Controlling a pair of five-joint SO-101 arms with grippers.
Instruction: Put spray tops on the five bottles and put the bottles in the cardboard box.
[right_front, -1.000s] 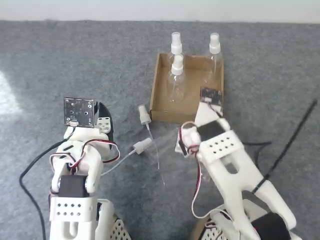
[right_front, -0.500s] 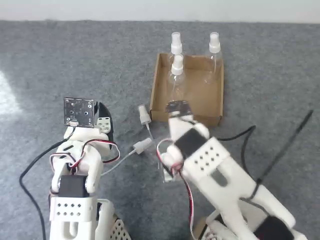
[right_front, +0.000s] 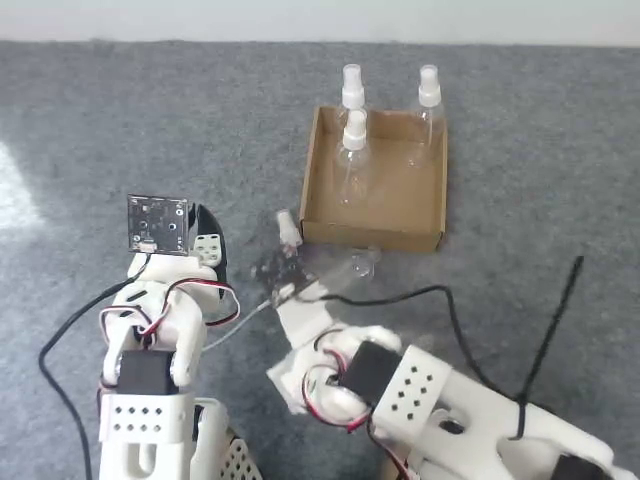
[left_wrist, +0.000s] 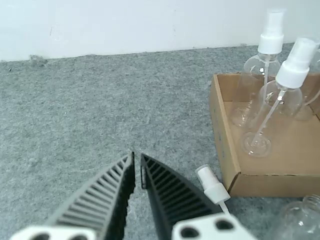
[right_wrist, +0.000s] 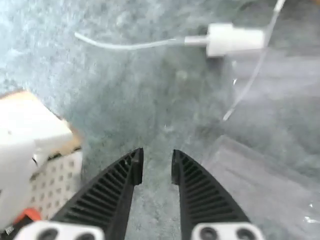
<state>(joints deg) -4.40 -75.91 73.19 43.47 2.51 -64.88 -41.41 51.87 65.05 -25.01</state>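
Three clear bottles with white spray tops stand in the cardboard box; one is bottle. A clear bottle without a top lies on the carpet just in front of the box. Two loose spray tops lie left of it, one near the box corner, one nearer me. My right gripper hangs low over the carpet by these tops, narrowly open and empty. My left gripper is shut on nothing, left of the tops.
Grey carpet covers the table. A black cable runs along the right side by the right arm. The left arm's white body sits close beside the right gripper. A pale wall lies behind the box.
My right arm has swung left from the box's front right corner to the loose spray tops, uncovering the topless bottle in front of the box. The left arm has not moved.
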